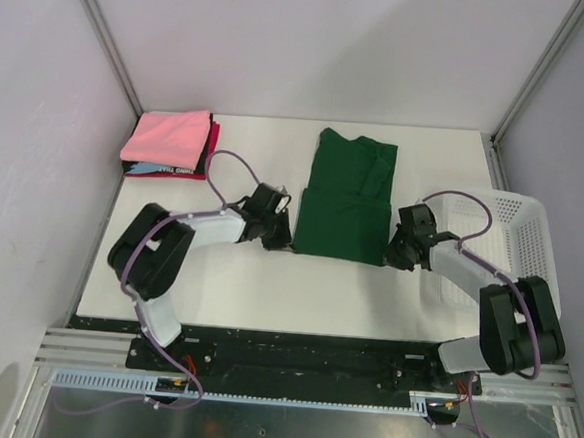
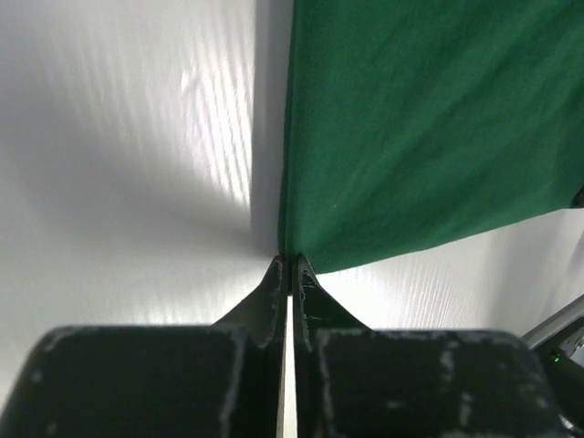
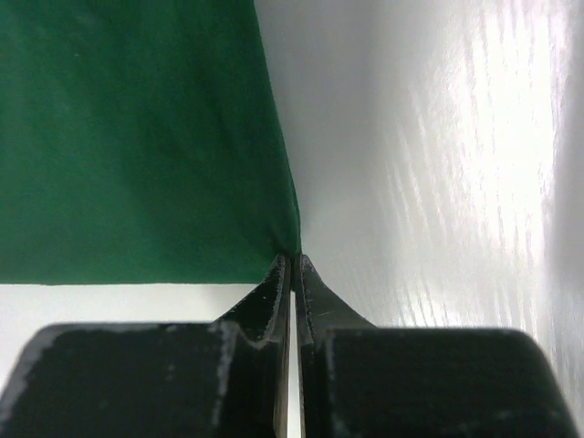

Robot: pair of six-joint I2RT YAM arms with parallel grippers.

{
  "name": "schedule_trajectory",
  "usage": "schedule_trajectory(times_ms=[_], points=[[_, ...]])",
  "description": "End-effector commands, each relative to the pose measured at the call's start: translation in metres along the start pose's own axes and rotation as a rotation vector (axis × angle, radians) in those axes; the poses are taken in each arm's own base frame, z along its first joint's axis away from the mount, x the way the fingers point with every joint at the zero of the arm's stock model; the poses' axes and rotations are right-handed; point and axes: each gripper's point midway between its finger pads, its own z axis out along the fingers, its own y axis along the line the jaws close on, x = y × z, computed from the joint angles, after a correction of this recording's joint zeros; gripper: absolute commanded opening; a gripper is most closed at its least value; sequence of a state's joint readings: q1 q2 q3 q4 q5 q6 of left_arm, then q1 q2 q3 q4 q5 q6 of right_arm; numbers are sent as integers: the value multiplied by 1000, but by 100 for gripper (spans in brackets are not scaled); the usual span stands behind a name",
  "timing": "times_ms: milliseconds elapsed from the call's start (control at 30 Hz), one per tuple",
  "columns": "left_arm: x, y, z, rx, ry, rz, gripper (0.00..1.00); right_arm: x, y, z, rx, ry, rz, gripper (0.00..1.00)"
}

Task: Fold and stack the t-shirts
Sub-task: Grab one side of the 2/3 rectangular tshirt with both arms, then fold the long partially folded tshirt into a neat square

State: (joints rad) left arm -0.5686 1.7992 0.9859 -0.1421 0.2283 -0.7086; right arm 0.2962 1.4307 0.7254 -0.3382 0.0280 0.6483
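The dark green t-shirt (image 1: 346, 198) lay in the middle of the surface (image 1: 267, 287), the left fingers (image 2: 272, 285) pinching its near left corner and the right fingers (image 3: 277, 278) pinching its near right corner. A folded stack (image 1: 169, 142), pink on top, sat at the far left corner.

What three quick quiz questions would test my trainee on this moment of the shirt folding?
1. True or false: the left claw and right claw each pinch a near corner of the dark green cloth t-shirt.
2. Which colour tops the folded shirt stack: A pink, B blue, C white?
3. Fill in: the white plastic mesh basket lies on the robot's ____ side.
Key: 1 true; 2 A; 3 right.
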Motion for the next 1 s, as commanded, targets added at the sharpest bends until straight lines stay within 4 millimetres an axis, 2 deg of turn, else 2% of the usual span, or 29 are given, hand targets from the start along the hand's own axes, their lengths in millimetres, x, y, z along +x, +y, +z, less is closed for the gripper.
schedule_trajectory(times_ms=[0,133,333,467,567,733,833,967], points=[[11,-3,-34,7,-55,14,0,19,-6,-25,7,28,-71,0],[45,-2,-57,27,-56,41,0,43,-6,-53,-31,36,-96,0],[97,-6,-85,75,-70,71,0,91,-4,-92,-106,53,-85,0],[118,-10,-104,106,-88,72,0,111,-2,-115,-149,50,-63,0],[117,-14,-119,129,-125,62,0,115,-1,-128,-188,37,-27,0],[98,-17,-131,100,-206,75,0,108,6,-137,-220,-1,3,0],[85,-25,-134,96,-228,90,0,95,14,-141,-214,-42,3,0],[58,-43,-142,111,-268,104,0,62,31,-156,-221,-134,9,0]])
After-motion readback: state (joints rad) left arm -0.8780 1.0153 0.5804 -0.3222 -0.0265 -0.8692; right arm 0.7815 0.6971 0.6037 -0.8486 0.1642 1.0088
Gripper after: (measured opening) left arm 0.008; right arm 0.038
